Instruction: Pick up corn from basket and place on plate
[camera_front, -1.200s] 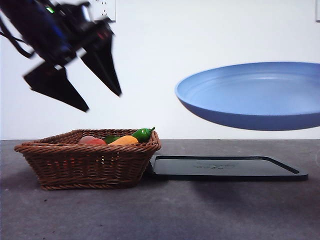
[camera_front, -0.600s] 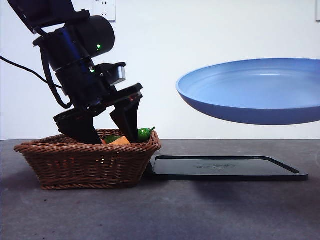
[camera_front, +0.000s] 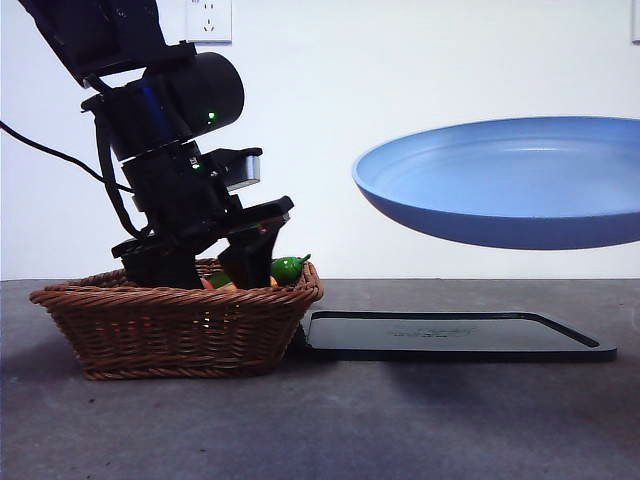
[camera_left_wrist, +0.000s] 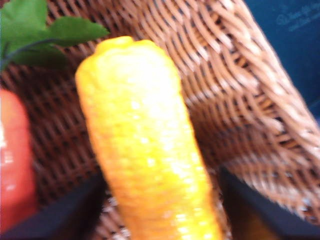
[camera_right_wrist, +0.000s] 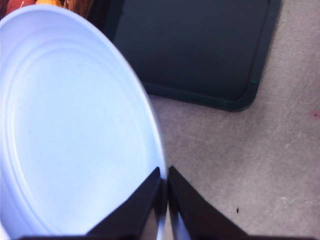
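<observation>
The orange-yellow corn (camera_left_wrist: 145, 150) lies in the brown wicker basket (camera_front: 170, 325), whose woven wall (camera_left_wrist: 240, 100) fills the left wrist view. My left gripper (camera_front: 205, 265) reaches down into the basket. It is open, one black jaw on each side of the cob (camera_left_wrist: 162, 175), with a small gap at the right jaw. From the front only a sliver of corn (camera_front: 222, 285) shows between the jaws. The light-blue plate (camera_front: 510, 190) hangs tilted in the air above the tray, and my right gripper (camera_right_wrist: 164, 200) is shut on the plate's rim (camera_right_wrist: 75, 125).
A green pepper (camera_front: 287, 267) rests at the basket's right end, and a pinkish-orange fruit (camera_left_wrist: 12, 160) lies beside the corn. A flat black tray (camera_front: 450, 335) sits on the grey table right of the basket, under the plate.
The left gripper has come down from above the basket into it and now straddles the corn. The plate has hardly moved.
</observation>
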